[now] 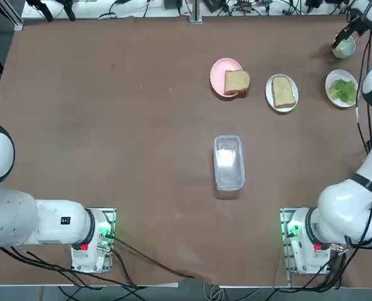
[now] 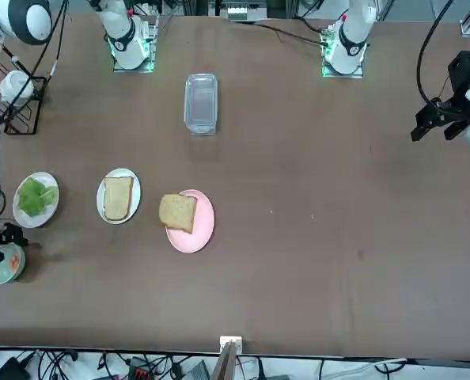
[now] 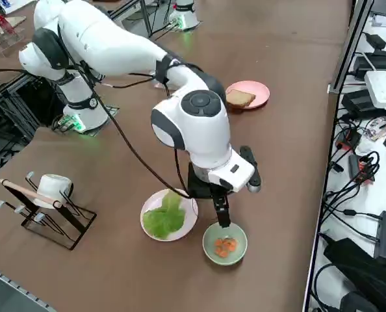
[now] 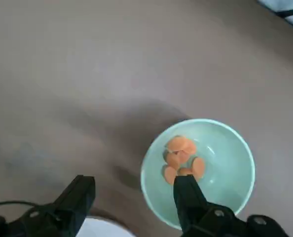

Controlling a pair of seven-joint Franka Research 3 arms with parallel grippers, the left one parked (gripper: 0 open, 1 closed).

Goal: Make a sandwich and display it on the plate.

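Right gripper (image 4: 131, 190), fingers spread and holding nothing, hangs at the pale green cup (image 4: 198, 170) of orange slices, one finger seemingly over its rim. Beyond: lettuce (image 3: 165, 216), a bread slice (image 1: 283, 91) on the white plate (image 1: 282, 107), another slice (image 1: 236, 81) overlapping the pink plate (image 1: 220, 74).

No lettering, label or number seems readable on anything in view.

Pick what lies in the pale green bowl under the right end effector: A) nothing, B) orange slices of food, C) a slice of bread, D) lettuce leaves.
B: the right wrist view shows orange slices in the pale green bowl, with the open right end effector straddling its rim.
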